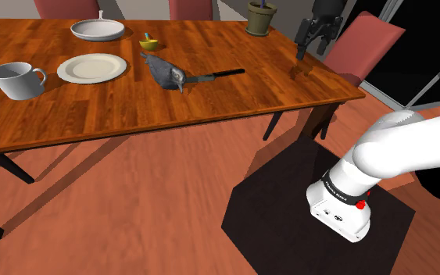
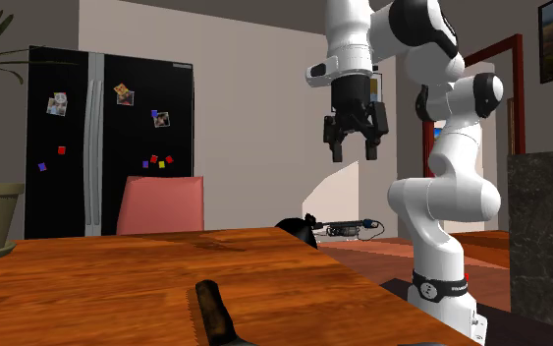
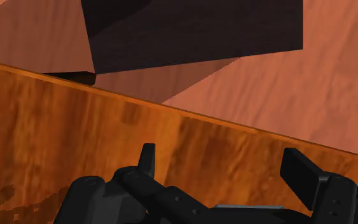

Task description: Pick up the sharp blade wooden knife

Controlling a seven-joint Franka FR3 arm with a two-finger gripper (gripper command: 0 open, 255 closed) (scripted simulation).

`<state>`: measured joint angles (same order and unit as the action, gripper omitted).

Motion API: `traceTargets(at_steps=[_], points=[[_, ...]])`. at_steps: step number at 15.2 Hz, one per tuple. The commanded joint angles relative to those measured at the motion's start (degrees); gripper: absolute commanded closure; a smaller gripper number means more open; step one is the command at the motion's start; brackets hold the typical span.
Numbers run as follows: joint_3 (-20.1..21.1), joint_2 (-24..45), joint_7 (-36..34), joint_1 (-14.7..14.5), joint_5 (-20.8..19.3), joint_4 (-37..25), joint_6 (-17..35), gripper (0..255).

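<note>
The claw [image 3: 225,168] is spread wide, its two fingers well apart, with nothing between them and nothing touched. It hangs in the air above the table [image 1: 273,94], over the end nearest the stand [image 1: 288,203] and close to that end's corner. In the second exterior view the claw [image 2: 354,152] points straight down, well clear of the top.

The table is glossy reddish-brown wood. Past its edge, the wrist view shows a reddish floor [image 3: 336,95] and the dark stand [image 3: 196,32]. Pink chairs [image 1: 366,39] stand at the end and along the far edge. Beyond the table the second exterior view shows a black fridge [image 2: 97,147] dotted with magnets against a pale wall.

The knife [image 1: 214,76] lies flat about midway between the table's long edges, well apart from the claw. Its long axis runs along the table's length. Its dark handle points toward the claw's end, and its other end meets a grey bird [image 1: 163,72], so I cannot make out the blade there. Farther along sit a plate [image 1: 92,68] and a mug [image 1: 19,80]. A bowl [image 1: 98,30] and a pot [image 1: 261,17] stand near the far edge.
</note>
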<state>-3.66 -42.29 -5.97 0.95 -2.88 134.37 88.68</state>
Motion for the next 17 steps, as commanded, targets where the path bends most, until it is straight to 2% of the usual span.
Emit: traceTargets(at_steps=[1,8,17], points=[[0.0,0.0,0.0,0.0,0.0,0.0,0.0,0],[-5.3,15.0,17.4,-4.6,-1.9,-5.9,8.7,0],[-8.1,34.8,38.9,-9.4,0.4,-18.1,15.6,0]])
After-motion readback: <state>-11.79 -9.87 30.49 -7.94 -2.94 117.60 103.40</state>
